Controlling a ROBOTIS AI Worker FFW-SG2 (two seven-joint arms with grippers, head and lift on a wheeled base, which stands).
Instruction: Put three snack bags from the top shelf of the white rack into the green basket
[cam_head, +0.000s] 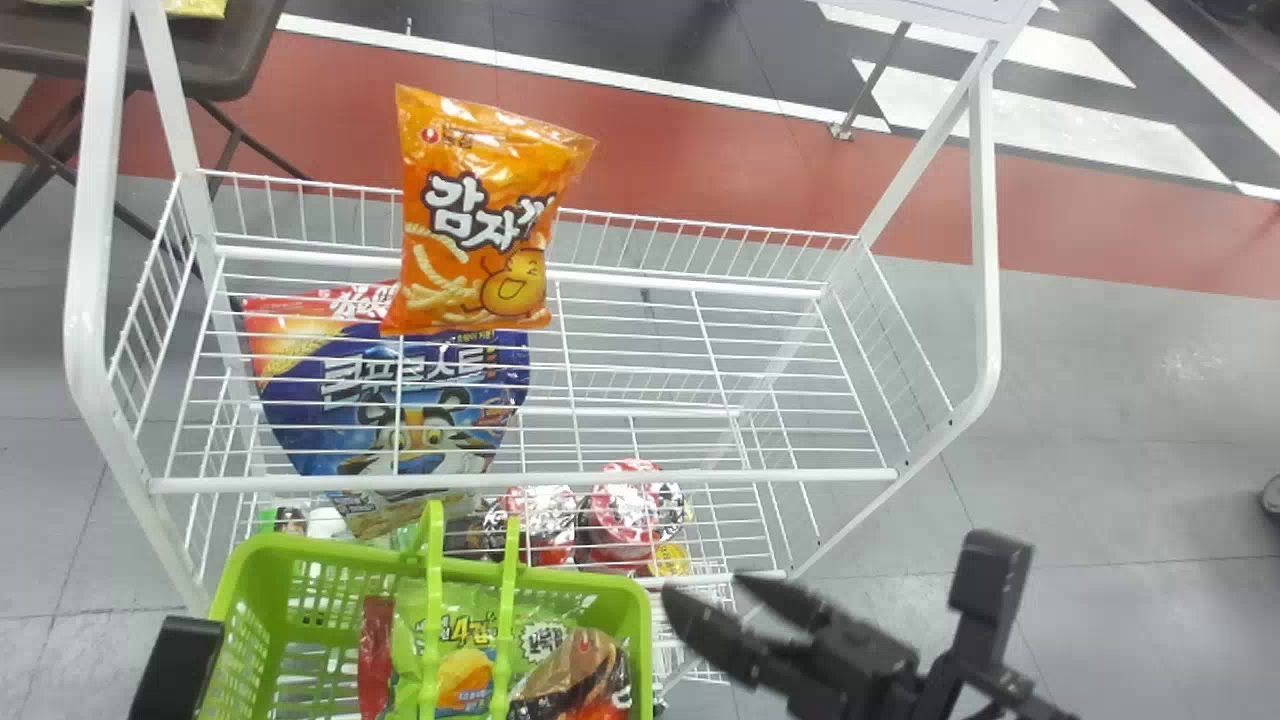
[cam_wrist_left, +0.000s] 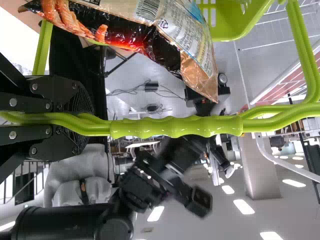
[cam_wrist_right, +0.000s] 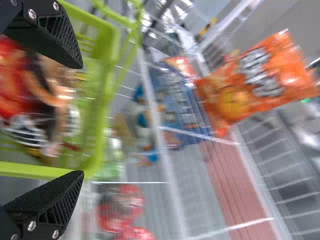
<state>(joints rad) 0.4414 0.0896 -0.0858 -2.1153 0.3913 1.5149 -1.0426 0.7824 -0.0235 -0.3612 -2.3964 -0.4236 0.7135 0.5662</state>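
As the right gripper (cam_head: 703, 584) points up and to the left from the lower right of the frame, its two flat black fingers are wide apart. In the right wrist view, that gripper (cam_wrist_right: 79, 119) has only open space between its fingers, with the basket's side behind. Just beside it, at lower left, sits the green basket (cam_head: 300, 548). Its handle bars (cam_head: 432, 600) cross above a narrow red pack (cam_head: 374, 650), a green pack (cam_head: 465, 640) and a brown and red pack (cam_head: 580, 672), all inside the basket. The left gripper (cam_wrist_left: 85, 124) is closed around the green handle; part of the left arm (cam_head: 175, 665) shows at the lower left edge.

Beyond the basket stands the white rack (cam_head: 85, 250), made of wire and tubing. On its top shelf (cam_head: 600, 479), upper left of centre, one orange snack bag (cam_head: 480, 220) is upright and rises past the back rim. Through the shelf's wires, a large blue bag (cam_head: 340, 420) shows lower down at left of centre, and shiny red-topped cups (cam_head: 625, 510) near the lower middle.

Farther out, a dark surface (cam_head: 240, 50) on thin legs occupies the upper left. The floor (cam_head: 1130, 400) is grey, with a red band behind the rack.
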